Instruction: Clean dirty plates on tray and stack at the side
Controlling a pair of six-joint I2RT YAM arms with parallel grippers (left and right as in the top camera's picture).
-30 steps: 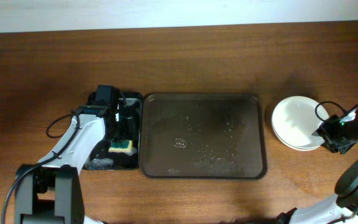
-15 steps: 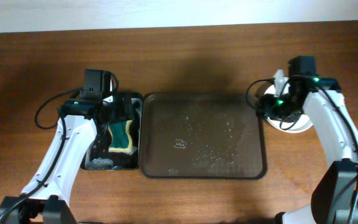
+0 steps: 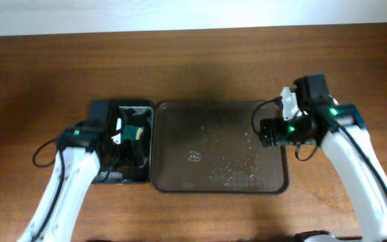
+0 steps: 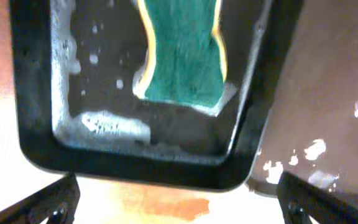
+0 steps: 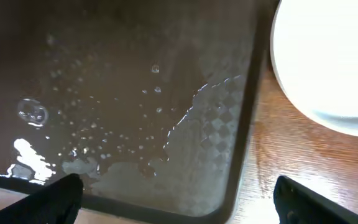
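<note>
The dark brown tray (image 3: pixel 220 105) lies mid-table, wet with droplets and foam and with no dishes on it. In the right wrist view its right end (image 5: pixel 135 93) fills the picture, and the white plates (image 5: pixel 328 56) rest on the wood just right of the rim. From overhead my right arm (image 3: pixel 294 124) hides the plates. My right gripper (image 5: pixel 180 202) is open over the tray's right edge and holds nothing. My left gripper (image 4: pixel 179 208) is open over the end of a small black tray (image 4: pixel 135 168), also with nothing in it.
A green and yellow sponge (image 4: pixel 182 56) lies in the wet, soapy black tray (image 3: pixel 123 180), which sits against the brown tray's left side. Bare wood-grain tabletop (image 3: pixel 193 60) surrounds both trays.
My right arm has swung in from the far right to the tray's right edge, and its jaws have opened. My left arm has shifted over the black tray, where the sponge now lies.
</note>
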